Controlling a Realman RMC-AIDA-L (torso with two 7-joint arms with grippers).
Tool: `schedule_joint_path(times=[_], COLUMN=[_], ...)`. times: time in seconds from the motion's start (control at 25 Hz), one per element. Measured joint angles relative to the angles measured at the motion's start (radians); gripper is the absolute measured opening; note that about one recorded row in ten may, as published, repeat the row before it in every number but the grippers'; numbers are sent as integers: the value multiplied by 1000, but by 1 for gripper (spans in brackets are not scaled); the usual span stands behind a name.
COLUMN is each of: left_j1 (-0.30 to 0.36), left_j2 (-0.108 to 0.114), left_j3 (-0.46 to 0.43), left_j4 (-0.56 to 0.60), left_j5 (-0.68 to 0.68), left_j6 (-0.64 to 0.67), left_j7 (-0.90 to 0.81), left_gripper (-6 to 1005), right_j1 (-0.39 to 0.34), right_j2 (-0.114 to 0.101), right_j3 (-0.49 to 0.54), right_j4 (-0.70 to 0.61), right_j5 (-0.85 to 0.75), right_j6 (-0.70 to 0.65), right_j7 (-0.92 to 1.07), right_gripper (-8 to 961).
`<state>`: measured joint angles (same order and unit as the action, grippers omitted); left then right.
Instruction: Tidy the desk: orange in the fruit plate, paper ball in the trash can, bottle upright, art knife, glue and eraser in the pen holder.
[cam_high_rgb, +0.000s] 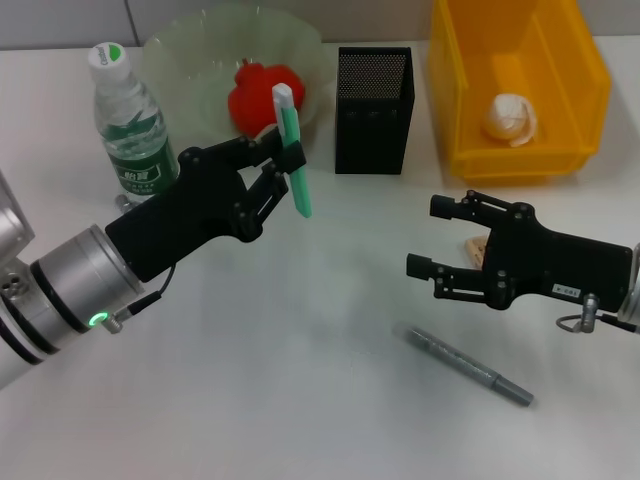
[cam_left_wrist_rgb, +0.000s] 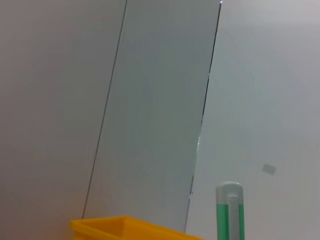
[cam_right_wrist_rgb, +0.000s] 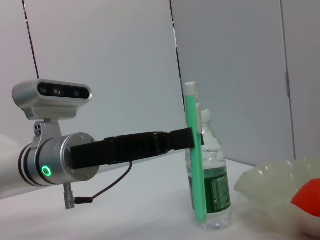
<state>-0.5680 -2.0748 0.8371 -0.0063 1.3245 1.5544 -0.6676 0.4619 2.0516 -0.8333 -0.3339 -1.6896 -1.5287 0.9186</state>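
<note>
L gripper (cam_high_rgb: 285, 160) clamps green art knife (cam_high_rgb: 296, 160) upright, lifted, just left of pen holder (cam_high_rgb: 373, 97) | R gripper (cam_high_rgb: 440, 240) wide, empty, near side of holder, idle | tip: centre knife over holder mouth, keep vertical, lower then release | room: fruit plate (cam_high_rgb: 190, 50) close left, open desk nearer.

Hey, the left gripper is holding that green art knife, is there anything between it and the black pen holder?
Nothing visible blocks it. The left gripper holds the art knife upright above the table, and the pen holder stands to its right with only bare table between them. The fruit plate sits behind the knife, not in the way.
</note>
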Motion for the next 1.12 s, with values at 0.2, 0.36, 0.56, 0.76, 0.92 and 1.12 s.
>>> schedule_joint_path(times=[0.2,0.36,0.56,0.76,0.92,1.12], left_j1=[-22,-87,-165,-221,-257,-291], left_j2=[-5,-5,-6,-7,-7,-7], left_j3=[0,-40,-121,-180,-215,-268], left_j4=[-11,-54,-88,-97,-103,-137], left_j5=[4,-2,3,8,10,10], left_j6=[11,-5,-62,-141,-194,-240], left_j7=[6,20,50,52,59,101], left_gripper=[199,201,205,208,211,214], right_j1=[0,-3,-6,-6,-4,-2], right_j2=[0,-1,6,9,10,13], right_j3=[-5,-6,-9,-8,-5,-8], right_j4=[0,-1,-1,-1,2,4], right_j5=[-4,-5,-6,-7,-7,-7], right_j6=[-1,-1,4,8,10,31], right_j7=[2,2,2,2,2,2], right_gripper=[764,763,762,761,760,760])
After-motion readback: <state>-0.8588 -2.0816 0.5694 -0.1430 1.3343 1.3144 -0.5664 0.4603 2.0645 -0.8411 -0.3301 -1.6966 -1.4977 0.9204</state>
